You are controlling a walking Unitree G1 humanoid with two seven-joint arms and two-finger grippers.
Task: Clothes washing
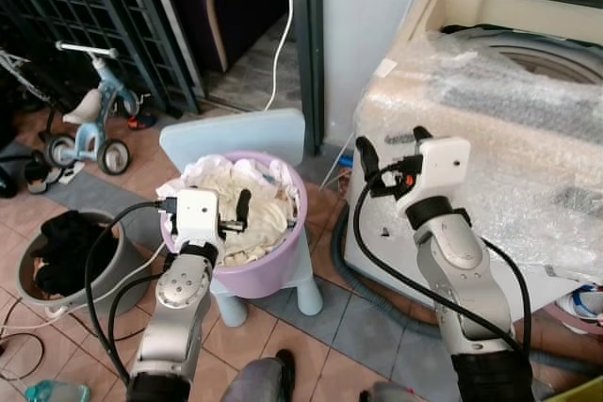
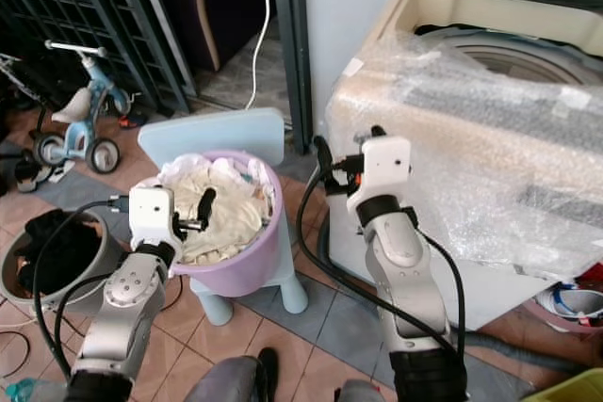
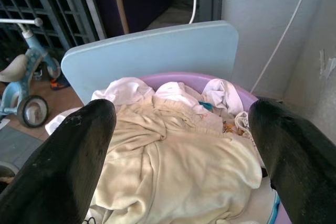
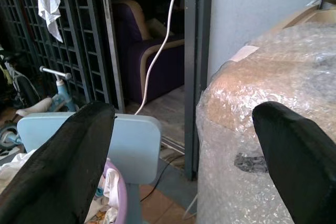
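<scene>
Left tool (image 1: 237, 214) above basket clothes (image 1: 247, 202)

A lilac basket (image 1: 273, 270) heaped with pale clothes (image 1: 247, 206) sits on a small blue chair (image 1: 247, 135), its top open from above, while the chair's backrest walls off the far side. To the right, a bubble-wrapped washing machine (image 1: 490, 129) stands close, leaving a narrow floor gap. A grey bucket (image 1: 104, 275) crowds the left.
</scene>
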